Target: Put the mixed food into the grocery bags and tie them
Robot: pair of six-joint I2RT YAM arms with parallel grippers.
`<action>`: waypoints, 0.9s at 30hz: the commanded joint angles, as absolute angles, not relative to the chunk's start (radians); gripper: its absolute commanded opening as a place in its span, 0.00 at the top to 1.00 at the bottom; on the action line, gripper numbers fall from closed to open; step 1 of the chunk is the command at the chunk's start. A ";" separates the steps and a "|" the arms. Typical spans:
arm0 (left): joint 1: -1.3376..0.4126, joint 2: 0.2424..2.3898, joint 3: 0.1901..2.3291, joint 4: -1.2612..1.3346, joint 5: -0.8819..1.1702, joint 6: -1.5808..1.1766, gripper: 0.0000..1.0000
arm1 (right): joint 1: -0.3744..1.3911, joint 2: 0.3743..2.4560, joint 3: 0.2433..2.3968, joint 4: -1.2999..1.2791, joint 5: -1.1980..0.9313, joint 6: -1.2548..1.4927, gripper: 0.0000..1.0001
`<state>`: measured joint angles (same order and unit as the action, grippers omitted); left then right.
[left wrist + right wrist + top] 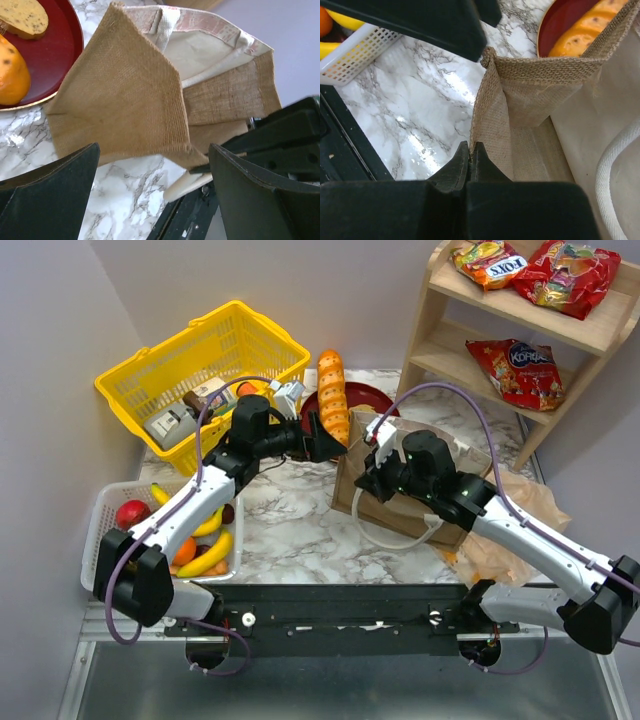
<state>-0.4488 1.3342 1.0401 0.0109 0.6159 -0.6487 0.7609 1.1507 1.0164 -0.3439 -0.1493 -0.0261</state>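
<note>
The stiff brown woven bag point(400, 485) with white rope handles point(385, 535) stands at the table's middle, its mouth partly open. My right gripper point(368, 478) is shut on the bag's near left rim; in the right wrist view the gripper point(471, 147) pinches the folded edge of the bag point(495, 115). My left gripper point(330, 440) is open and empty at the bag's far left corner; in its wrist view the gripper point(155, 190) has wide jaws flanking the bag point(125, 100). The tan plastic bag point(525, 510) lies crumpled to the right. Crisp packets point(520, 370) sit on the shelf. Bananas point(205, 558) and fruit point(132, 512) lie in the tray. A bun shows on the red plate.
A yellow basket point(160, 365) with boxed goods stands at the back left. A white mesh tray point(105, 510) is at the near left. The long orange loaf point(332, 395) lies on a red plate point(370, 397) behind the bag. A wooden shelf point(450, 340) stands at the back right.
</note>
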 commanded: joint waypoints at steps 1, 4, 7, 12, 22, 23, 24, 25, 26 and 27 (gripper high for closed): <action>-0.472 1.364 1.150 0.002 0.597 -0.640 0.01 | 0.779 1.138 0.989 -0.259 -0.199 -0.025 0.99; -0.505 1.428 1.222 -0.080 0.557 -0.582 0.01 | 0.782 1.135 0.982 -0.255 -0.215 -0.031 0.99; -0.529 1.476 1.281 -0.153 0.525 -0.535 0.01 | 0.785 1.126 0.974 -0.255 -0.218 -0.038 0.99; -0.586 1.580 1.379 -0.316 0.515 -0.454 0.05 | 0.785 1.086 0.966 -0.261 -0.212 -0.041 0.99; -0.612 1.579 1.425 -0.402 0.561 -0.359 1.00 | 0.787 1.034 1.164 -0.446 -0.097 0.072 0.22; -0.612 1.550 1.430 -0.406 0.563 -0.350 1.00 | 0.785 1.034 1.195 -0.469 -0.063 0.099 0.18; -0.609 1.533 1.431 -0.422 0.561 -0.345 1.00 | 0.785 1.032 1.231 -0.489 -0.049 0.107 0.17; -0.611 1.516 1.431 -0.431 0.563 -0.339 1.00 | 0.785 1.031 1.296 -0.529 -0.032 0.115 0.17; -0.606 1.481 1.428 -0.440 0.564 -0.336 1.00 | 0.785 1.026 1.339 -0.549 -0.006 0.133 0.16; -0.601 1.462 1.422 -0.449 0.566 -0.336 1.00 | 0.785 1.025 1.376 -0.570 0.033 0.147 0.16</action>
<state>-0.6102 1.5806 1.3998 -0.3923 0.5426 -0.3786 0.7795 1.0637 1.2156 -0.4637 -0.0982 0.0708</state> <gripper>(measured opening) 0.019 0.833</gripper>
